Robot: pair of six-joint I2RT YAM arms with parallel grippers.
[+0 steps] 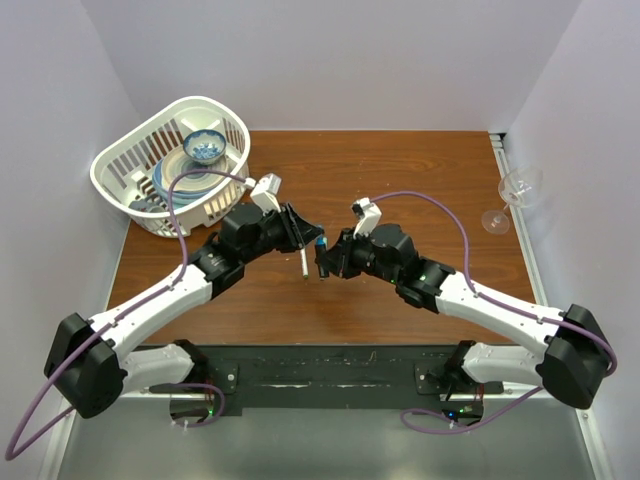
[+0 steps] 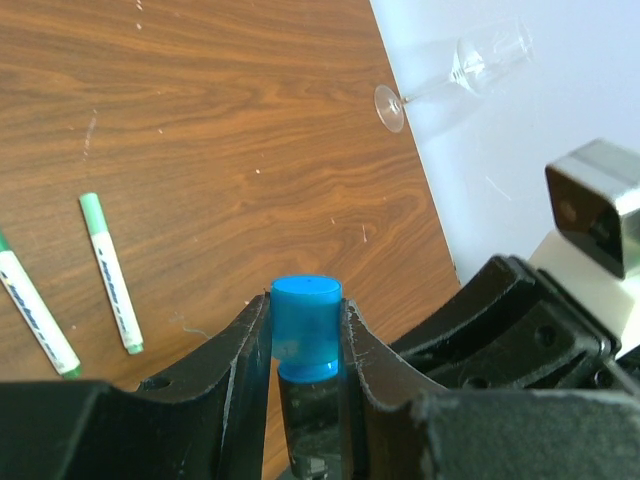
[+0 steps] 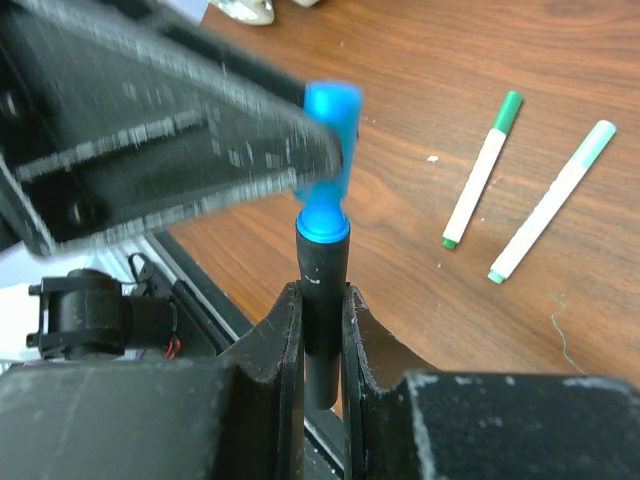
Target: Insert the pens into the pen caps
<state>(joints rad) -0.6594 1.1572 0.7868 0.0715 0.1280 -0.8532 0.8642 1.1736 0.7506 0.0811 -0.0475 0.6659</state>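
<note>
My left gripper (image 1: 300,232) is shut on a blue pen cap (image 2: 306,318), its fingers (image 2: 245,350) pinching the cap's sides. My right gripper (image 1: 325,262) is shut on a dark-bodied pen (image 3: 323,300) with a blue collar (image 3: 322,222), held upright. The cap (image 3: 333,110) sits over the pen's tip, just above the collar; the pen's body shows under the cap in the left wrist view (image 2: 312,410). The two grippers meet above the table's middle, the cap (image 1: 321,242) between them. Two white pens with green caps on them (image 2: 110,272) (image 2: 35,310) lie side by side on the table (image 1: 400,160); they also show in the right wrist view (image 3: 482,185) (image 3: 553,200).
A white basket (image 1: 120,185) holding a bowl and plates stands at the back left. A wine glass (image 1: 515,195) stands upright at the table's right edge; it also shows in the left wrist view (image 2: 470,65). One white pen (image 1: 304,262) shows under the grippers.
</note>
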